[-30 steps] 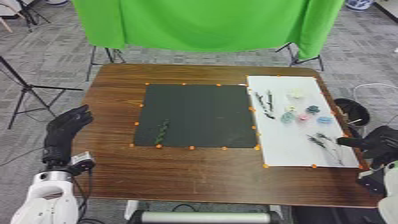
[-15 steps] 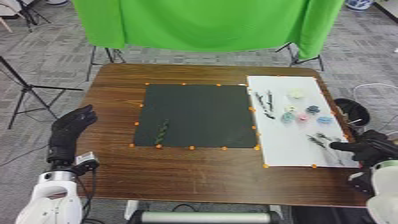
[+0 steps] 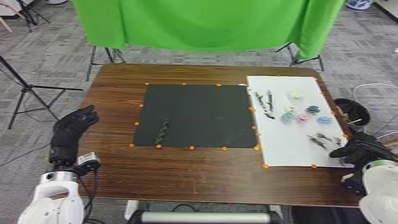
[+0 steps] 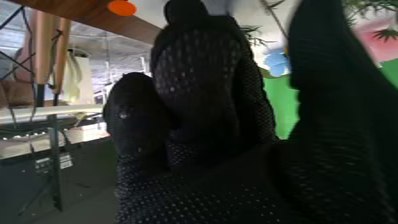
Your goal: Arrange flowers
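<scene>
Head view: sprig (image 3: 163, 133) (on mat (image 3: 202, 111))

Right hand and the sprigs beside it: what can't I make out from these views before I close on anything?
- Sprigs' lower ends: head view, covered by the right hand.
- Contact between that hand and a stem: head view, too small and dark to tell.
- Part of the light blue flower: right wrist view, behind the hand.
- Rest of the pink flower: right wrist view, cut off by the picture's edge.
</scene>
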`<state>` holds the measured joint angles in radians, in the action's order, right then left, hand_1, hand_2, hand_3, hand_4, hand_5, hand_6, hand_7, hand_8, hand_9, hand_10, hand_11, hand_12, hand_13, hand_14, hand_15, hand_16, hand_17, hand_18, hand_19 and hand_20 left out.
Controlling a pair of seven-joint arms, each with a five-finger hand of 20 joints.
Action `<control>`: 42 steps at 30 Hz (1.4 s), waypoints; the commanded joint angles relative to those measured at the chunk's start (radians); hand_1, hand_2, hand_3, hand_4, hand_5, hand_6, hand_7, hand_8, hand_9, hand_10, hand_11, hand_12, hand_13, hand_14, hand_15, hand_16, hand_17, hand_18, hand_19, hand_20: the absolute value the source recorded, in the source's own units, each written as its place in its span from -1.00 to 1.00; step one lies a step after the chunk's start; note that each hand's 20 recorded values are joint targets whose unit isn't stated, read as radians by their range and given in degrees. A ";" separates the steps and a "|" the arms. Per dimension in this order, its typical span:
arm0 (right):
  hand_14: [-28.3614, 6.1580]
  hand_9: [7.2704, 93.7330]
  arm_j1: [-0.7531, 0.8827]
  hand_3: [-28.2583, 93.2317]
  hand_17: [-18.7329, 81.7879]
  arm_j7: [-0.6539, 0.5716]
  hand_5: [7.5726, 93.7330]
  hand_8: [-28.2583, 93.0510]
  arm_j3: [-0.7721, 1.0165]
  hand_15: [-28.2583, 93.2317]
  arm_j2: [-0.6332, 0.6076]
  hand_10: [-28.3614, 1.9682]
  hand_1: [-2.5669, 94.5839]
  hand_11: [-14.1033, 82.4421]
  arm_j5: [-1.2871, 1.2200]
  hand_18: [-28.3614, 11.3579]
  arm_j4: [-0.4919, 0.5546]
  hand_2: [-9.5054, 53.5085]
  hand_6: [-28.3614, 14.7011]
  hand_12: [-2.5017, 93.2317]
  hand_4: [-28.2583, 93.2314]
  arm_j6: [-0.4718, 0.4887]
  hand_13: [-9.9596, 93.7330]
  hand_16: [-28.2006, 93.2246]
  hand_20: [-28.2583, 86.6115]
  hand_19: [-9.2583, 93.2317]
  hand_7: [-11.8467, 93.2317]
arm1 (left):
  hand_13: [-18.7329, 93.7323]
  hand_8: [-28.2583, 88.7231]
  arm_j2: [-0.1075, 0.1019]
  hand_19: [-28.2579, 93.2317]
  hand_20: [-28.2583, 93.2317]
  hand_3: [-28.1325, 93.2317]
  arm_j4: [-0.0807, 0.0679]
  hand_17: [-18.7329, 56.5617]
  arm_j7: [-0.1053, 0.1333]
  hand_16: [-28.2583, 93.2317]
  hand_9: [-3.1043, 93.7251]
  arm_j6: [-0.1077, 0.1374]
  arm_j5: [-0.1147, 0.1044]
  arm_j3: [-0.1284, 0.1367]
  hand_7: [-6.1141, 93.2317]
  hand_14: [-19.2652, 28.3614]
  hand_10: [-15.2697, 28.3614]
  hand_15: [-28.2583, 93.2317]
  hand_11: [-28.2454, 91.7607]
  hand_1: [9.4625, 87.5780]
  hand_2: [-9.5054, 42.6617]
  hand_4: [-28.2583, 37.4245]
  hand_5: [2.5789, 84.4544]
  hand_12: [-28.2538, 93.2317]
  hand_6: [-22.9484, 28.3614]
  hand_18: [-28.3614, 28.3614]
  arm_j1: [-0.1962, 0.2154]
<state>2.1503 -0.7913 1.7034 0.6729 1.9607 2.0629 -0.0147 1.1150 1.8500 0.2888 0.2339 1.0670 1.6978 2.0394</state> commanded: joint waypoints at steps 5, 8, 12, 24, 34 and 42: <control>0.53 0.97 -0.004 0.43 0.75 -0.008 0.65 -0.33 -0.009 0.37 -0.004 0.07 0.28 -0.38 -0.079 -0.04 -0.019 -0.99 0.12 -0.43 -0.69 -0.071 1.00 -0.07 0.24 1.00 -0.47 | 0.02 -0.67 0.006 -0.30 -0.17 0.63 0.003 -0.29 -0.005 -0.53 0.06 -0.010 -0.003 -0.003 -0.50 0.50 0.29 -0.11 -0.20 -0.54 -0.97 -0.79 0.17 -0.36 -0.01 0.48 0.002; 0.55 0.99 0.004 0.44 0.77 0.009 0.67 -0.29 -0.013 0.39 -0.006 0.11 0.27 -0.31 -0.078 -0.03 -0.019 -0.99 0.13 -0.42 -0.66 -0.131 1.00 -0.08 0.27 1.00 -0.43 | 0.02 -0.67 0.006 -0.30 -0.17 0.63 0.003 -0.29 -0.004 -0.53 0.06 -0.011 -0.003 -0.004 -0.50 0.50 0.29 -0.10 -0.20 -0.54 -0.97 -0.79 0.17 -0.36 -0.01 0.48 0.003; 0.62 1.00 0.011 0.47 0.81 0.034 0.69 -0.24 0.012 0.45 -0.008 0.14 0.27 -0.18 -0.072 0.00 -0.001 -1.00 0.13 -0.43 -0.63 -0.184 1.00 -0.12 0.29 1.00 -0.41 | 0.02 -0.67 0.006 -0.30 -0.17 0.63 0.005 -0.29 -0.003 -0.53 0.06 -0.009 -0.007 0.000 -0.50 0.50 0.29 -0.10 -0.20 -0.54 -0.96 -0.79 0.17 -0.36 -0.02 0.48 0.005; 0.66 1.00 -0.069 0.47 0.84 0.073 0.71 -0.24 0.076 0.49 -0.033 0.16 0.27 -0.11 -0.118 0.06 0.127 -1.00 0.09 -0.44 -0.59 -0.191 1.00 -0.15 0.30 1.00 -0.39 | 0.02 -0.67 -0.018 -0.30 -0.17 0.64 0.005 -0.29 -0.009 -0.53 0.06 -0.012 -0.006 0.005 -0.50 0.50 0.29 -0.11 -0.20 -0.54 -0.96 -0.78 0.17 -0.37 -0.01 0.48 -0.008; 0.68 1.00 -0.479 0.47 0.85 0.088 0.72 -0.24 -0.298 0.48 0.053 0.13 0.26 -0.10 -0.324 0.08 0.155 -1.00 0.08 -0.44 -0.57 -0.182 1.00 -0.16 0.28 1.00 -0.40 | 0.02 -0.67 -0.040 -0.30 -0.17 0.64 0.021 -0.29 -0.020 -0.53 0.06 -0.016 -0.010 0.028 -0.50 0.50 0.29 -0.11 -0.20 -0.55 -0.96 -0.78 0.17 -0.36 -0.01 0.48 0.006; 0.68 1.00 -0.694 0.47 0.86 0.081 0.74 -0.25 -0.597 0.48 0.159 0.07 0.26 -0.12 -0.388 0.09 0.091 -1.00 0.07 -0.46 -0.56 -0.222 1.00 -0.17 0.27 1.00 -0.41 | 0.01 -0.67 -0.056 -0.30 -0.17 0.63 0.027 -0.29 -0.030 -0.53 0.06 -0.018 -0.008 0.036 -0.51 0.50 0.29 -0.11 -0.20 -0.55 -0.96 -0.78 0.17 -0.36 -0.01 0.48 0.011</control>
<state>1.6129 -0.7190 1.2733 0.7437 1.6155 2.1821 -0.2084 1.0730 1.8690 0.2718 0.2272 1.0620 1.7229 2.0362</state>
